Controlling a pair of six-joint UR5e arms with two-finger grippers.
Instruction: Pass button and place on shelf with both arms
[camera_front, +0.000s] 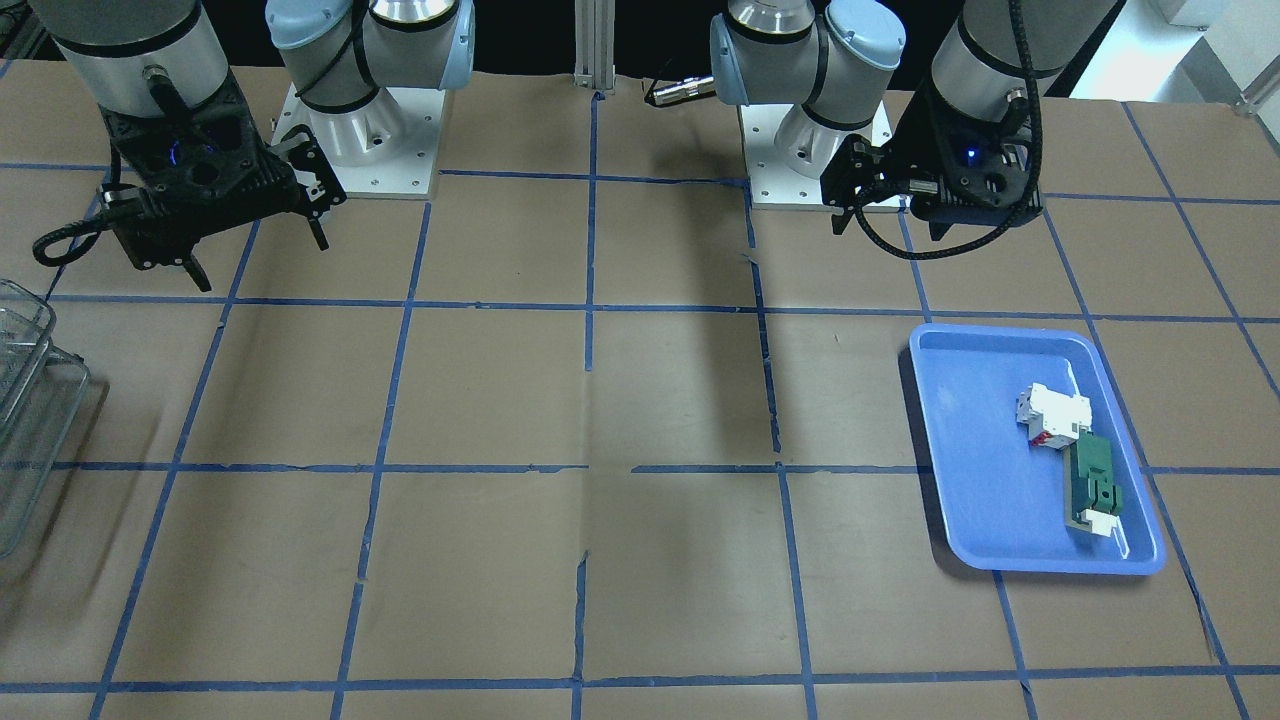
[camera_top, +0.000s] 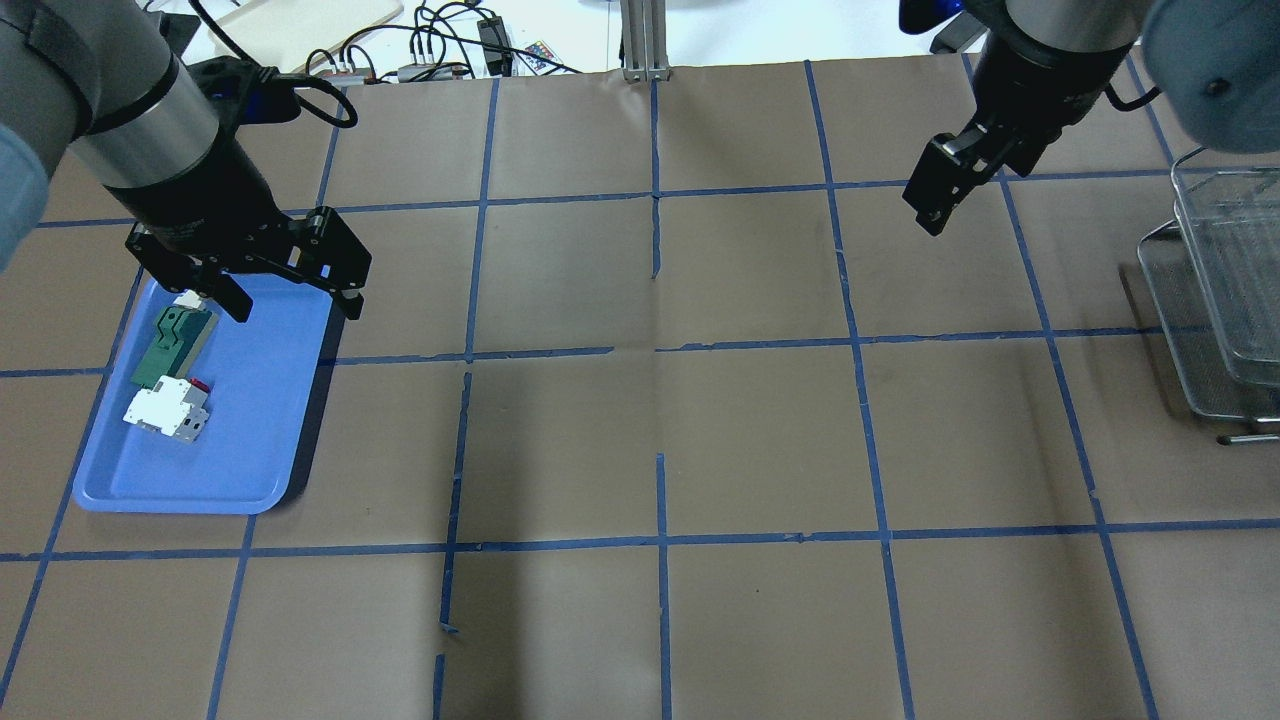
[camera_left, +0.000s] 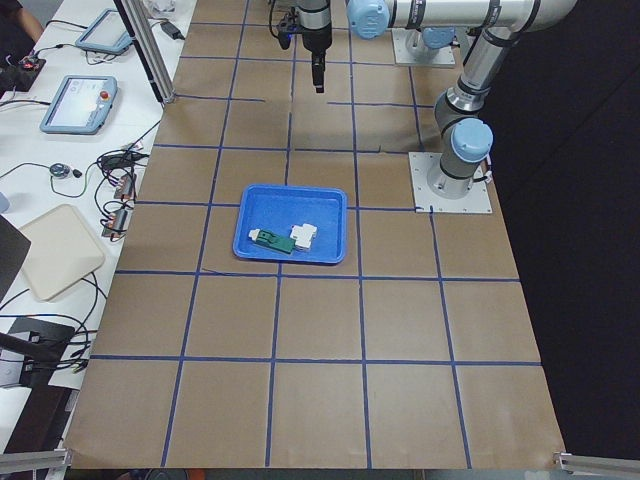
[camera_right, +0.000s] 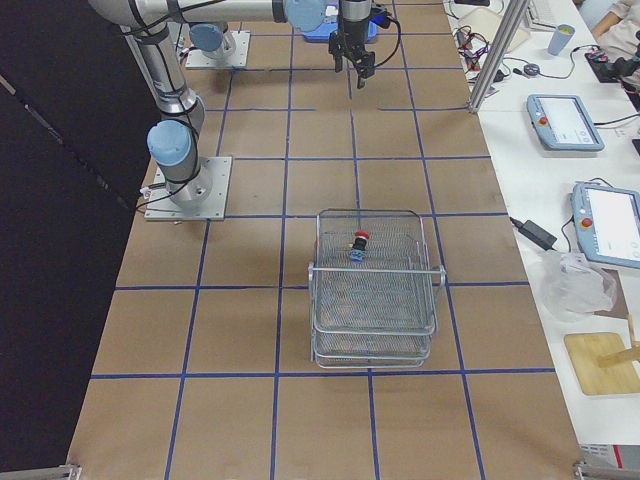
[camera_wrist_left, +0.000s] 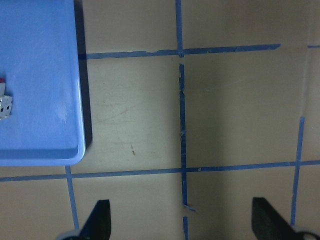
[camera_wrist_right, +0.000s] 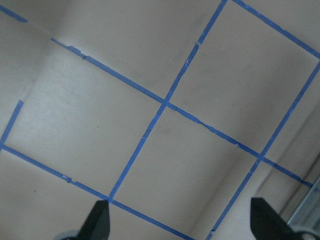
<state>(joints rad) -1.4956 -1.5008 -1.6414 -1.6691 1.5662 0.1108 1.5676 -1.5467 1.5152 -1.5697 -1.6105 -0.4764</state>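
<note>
The button (camera_right: 358, 242), with its red head and a blue block at its rear, lies in the top tier of the wire-mesh shelf (camera_right: 376, 300). It shows only in the exterior right view. The shelf also shows at the overhead view's right edge (camera_top: 1215, 300) and the front view's left edge (camera_front: 25, 400). My left gripper (camera_top: 292, 295) hangs open and empty, high over the table beside the blue tray (camera_top: 265, 440). My right gripper (camera_top: 935, 205) hangs open and empty, high above the table to the left of the shelf. Both wrist views show spread fingertips (camera_wrist_left: 100, 220) (camera_wrist_right: 99, 220) over bare paper.
The blue tray holds a white-and-red breaker block (camera_top: 165, 410) and a green flat part (camera_top: 172, 345). The table is brown paper with a blue tape grid. Both arm bases (camera_front: 365, 150) (camera_front: 810, 150) stand at the robot's side of the table. Cables and devices lie beyond the far edge.
</note>
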